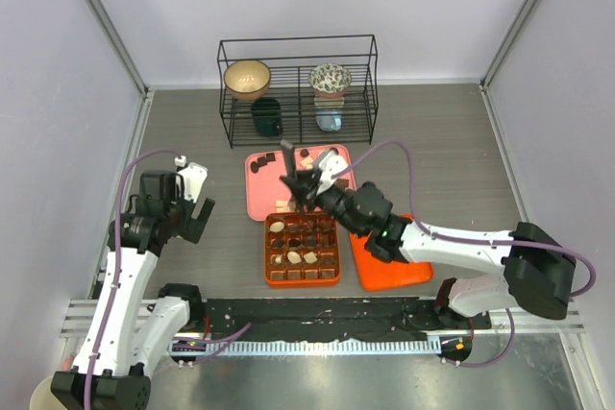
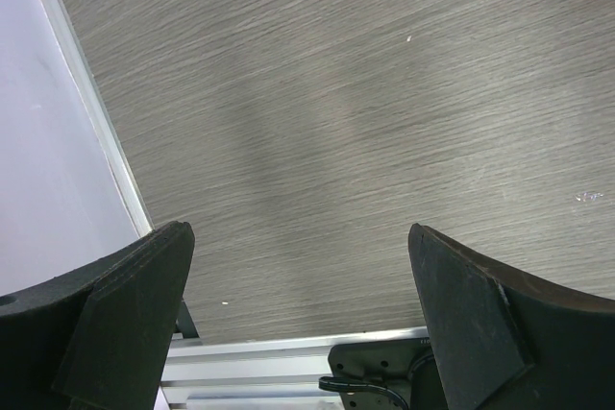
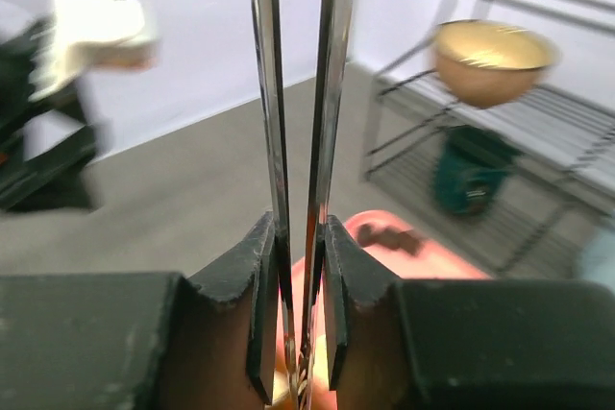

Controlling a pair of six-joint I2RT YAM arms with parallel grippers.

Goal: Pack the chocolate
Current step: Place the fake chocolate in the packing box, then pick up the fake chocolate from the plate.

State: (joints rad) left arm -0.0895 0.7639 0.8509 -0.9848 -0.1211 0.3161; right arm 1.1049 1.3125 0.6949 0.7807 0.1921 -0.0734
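My right gripper (image 3: 298, 266) is clenched on a pair of metal tongs (image 3: 274, 93); its pads (image 3: 259, 276) press the two blades nearly together. From above, it hangs over the seam between the pink tray (image 1: 258, 199) and the orange gridded box (image 1: 268, 252). The chocolate (image 1: 294, 257) is split between them; some pieces sit in the box's cells just nearside of the jaws, others lie scattered on the tray beyond and beside them. I cannot tell whether the tongs carry a piece. My left gripper (image 2: 303, 285) is spread wide over bare table (image 2: 317, 122), well apart from all the chocolate.
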